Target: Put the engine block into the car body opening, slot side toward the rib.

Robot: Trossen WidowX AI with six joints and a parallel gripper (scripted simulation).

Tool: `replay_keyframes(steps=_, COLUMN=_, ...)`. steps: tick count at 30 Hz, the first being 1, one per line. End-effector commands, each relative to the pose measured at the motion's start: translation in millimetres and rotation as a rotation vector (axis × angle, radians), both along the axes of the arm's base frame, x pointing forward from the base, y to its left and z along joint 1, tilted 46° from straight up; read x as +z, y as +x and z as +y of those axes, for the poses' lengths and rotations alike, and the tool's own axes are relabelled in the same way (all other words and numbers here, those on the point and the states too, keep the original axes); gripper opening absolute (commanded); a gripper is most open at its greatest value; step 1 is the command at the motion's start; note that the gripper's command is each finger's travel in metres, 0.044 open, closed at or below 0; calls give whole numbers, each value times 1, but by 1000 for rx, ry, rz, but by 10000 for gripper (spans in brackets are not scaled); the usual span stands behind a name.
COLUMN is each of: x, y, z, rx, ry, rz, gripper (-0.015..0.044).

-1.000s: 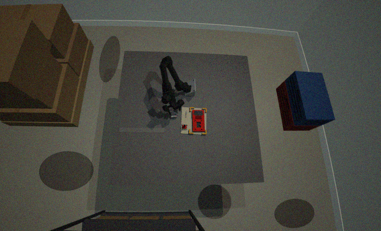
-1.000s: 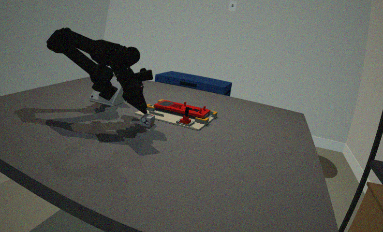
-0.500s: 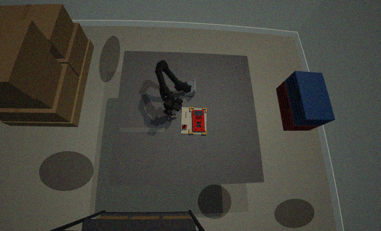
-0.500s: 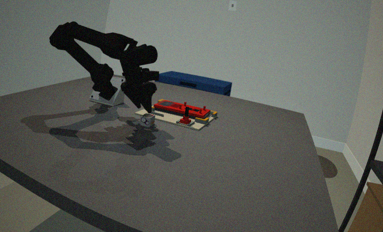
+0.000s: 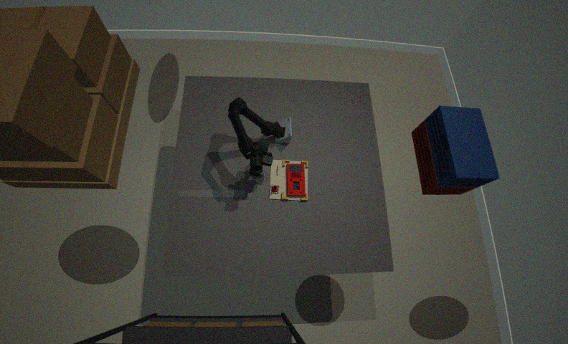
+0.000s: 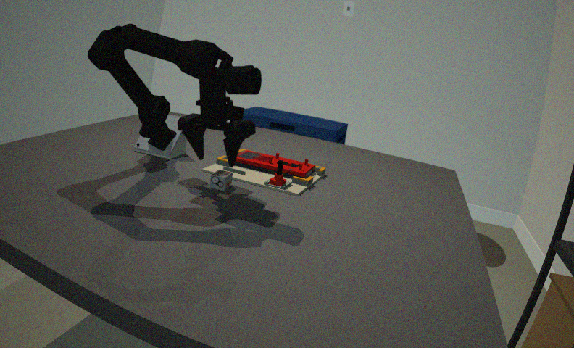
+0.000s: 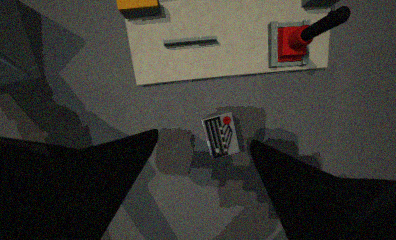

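Observation:
The engine block [image 6: 221,180] [image 7: 222,135] is a small grey box on the table, in front of the car body's board. In the wrist view its top shows dark stripes and a red dot, and it is turned slightly. The arm hides it in the top view. The red car body [image 5: 295,193] [image 6: 259,160] lies on the board, with a dark opening [image 5: 295,185] in it. The rib cannot be made out. My gripper [image 6: 217,162] [image 7: 204,139] is open and empty, pointing down above the block. In the wrist view the block shows between the fingertips, nearer the right one.
The cream board [image 5: 277,178] [image 6: 255,180] [image 7: 236,60] has yellow corner pieces around the car body. A red piece with an upright black handle [image 6: 280,167] [image 7: 326,24] stands in a grey holder at one board corner. A low grey strip [image 7: 191,43] is on the board near the block.

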State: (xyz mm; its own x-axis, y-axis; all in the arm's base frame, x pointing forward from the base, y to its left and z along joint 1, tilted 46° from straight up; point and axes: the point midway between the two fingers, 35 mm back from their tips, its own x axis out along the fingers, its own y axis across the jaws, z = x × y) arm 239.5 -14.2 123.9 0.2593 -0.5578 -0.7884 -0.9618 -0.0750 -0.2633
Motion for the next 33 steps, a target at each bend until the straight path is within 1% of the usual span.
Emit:
replay_keyframes(steps=1, x=4, y=3, z=2, rx=51, ry=-68, rz=78, gripper=440)
replay_keyframes(steps=10, x=11, y=13, z=10, rx=178, ry=-226, rz=274, gripper=440)
replay_keyframes(steps=18, x=11, y=22, z=12, rx=181, ry=-229, rz=277, gripper=440)
replay_keyframes(steps=33, x=-8, y=27, z=-8, rx=181, ry=-229, rz=276, gripper=440)
